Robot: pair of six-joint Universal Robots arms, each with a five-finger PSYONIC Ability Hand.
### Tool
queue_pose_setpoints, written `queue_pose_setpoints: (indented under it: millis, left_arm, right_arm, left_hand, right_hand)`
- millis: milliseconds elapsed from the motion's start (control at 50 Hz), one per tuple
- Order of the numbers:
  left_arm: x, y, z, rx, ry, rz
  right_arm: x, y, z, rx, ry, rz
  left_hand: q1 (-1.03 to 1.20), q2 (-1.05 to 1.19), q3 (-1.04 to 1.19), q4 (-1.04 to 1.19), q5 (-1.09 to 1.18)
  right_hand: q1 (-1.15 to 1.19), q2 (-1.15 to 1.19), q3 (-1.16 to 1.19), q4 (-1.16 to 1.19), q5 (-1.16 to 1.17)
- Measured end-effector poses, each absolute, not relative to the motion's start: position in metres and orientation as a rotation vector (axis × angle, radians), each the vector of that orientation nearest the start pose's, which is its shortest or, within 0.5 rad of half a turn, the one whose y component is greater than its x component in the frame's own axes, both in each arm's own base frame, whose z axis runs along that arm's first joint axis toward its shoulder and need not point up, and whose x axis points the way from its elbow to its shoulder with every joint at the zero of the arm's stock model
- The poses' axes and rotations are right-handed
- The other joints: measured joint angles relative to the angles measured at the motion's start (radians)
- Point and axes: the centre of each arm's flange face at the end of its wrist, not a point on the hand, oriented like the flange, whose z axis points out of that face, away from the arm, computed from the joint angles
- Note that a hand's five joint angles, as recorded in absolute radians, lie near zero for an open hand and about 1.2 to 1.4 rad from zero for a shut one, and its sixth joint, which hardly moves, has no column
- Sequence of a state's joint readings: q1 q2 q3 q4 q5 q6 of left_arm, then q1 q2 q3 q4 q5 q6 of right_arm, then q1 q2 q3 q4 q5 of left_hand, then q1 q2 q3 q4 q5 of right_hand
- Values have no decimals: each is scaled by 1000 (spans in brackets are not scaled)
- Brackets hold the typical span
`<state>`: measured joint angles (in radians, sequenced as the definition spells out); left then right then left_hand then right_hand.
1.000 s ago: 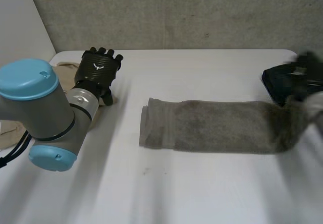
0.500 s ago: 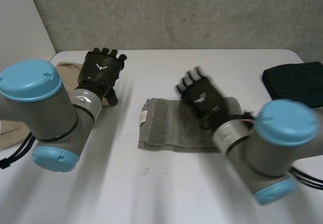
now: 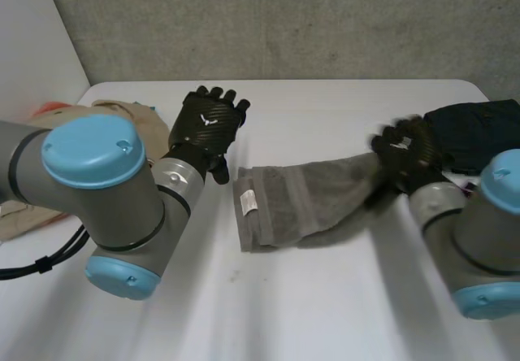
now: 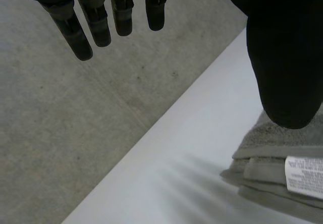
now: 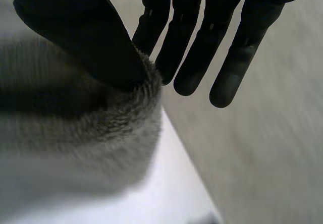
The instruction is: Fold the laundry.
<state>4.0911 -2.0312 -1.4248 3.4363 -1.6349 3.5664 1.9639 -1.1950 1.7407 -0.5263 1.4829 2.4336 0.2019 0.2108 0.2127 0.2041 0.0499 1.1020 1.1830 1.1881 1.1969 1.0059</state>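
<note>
A grey towel [image 3: 309,198] lies across the middle of the white table [image 3: 309,304]. Its left end is folded in layers, and a white label [image 3: 248,202] shows there. My right hand [image 3: 406,156] is at the towel's right end and holds it a little off the table. In the right wrist view the thumb [image 5: 86,32] pinches the towel's edge [image 5: 75,133] against a straight finger. My left hand [image 3: 207,125] hovers open just left of the folded end, touching nothing. In the left wrist view the towel [image 4: 272,168] and its label [image 4: 303,176] lie below the thumb [image 4: 282,57].
A dark folded cloth [image 3: 475,133] lies at the back right, close behind my right hand. Beige cloth [image 3: 122,113] lies at the back left, behind my left arm [image 3: 106,190]. A grey wall [image 3: 284,19] runs along the table's far edge.
My right hand swept left over the towel, then came back right with the towel's end pinched. My left hand has moved right, nearer the towel's folded end.
</note>
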Motion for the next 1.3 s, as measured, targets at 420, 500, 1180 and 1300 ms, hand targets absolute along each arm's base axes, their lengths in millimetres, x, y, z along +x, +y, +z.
queue_pose_setpoints:
  millis: [420,500,1180,1300]
  left_arm:
    - [-327,-273,245,881,2084,-2394]
    - [-344,-270,250,862,2135,-2477]
    - [-367,-255,133,1216,2329,-1701]
    - [-371,-254,165,1260,2306,-1827]
  right_arm:
    - [323,-234,183,-1197,1735,-1941]
    - [284,-275,212,-833,1896,-1946]
    - [311,-297,135,-930,2303,-1363]
    - [306,-298,162,-990,2308,-1490]
  left_hand:
    - [0,0,0,0,0]
    - [0,0,0,0,0]
    - [-9,0,0,0,-1]
    - [-9,0,0,0,-2]
  right_hand:
    - [-878,-973,-980,-988,-959]
    - [-878,-973,-980,-988,-959]
    - [-878,-973,-980,-988,-959]
    - [-878,-973,-980,-988,-959]
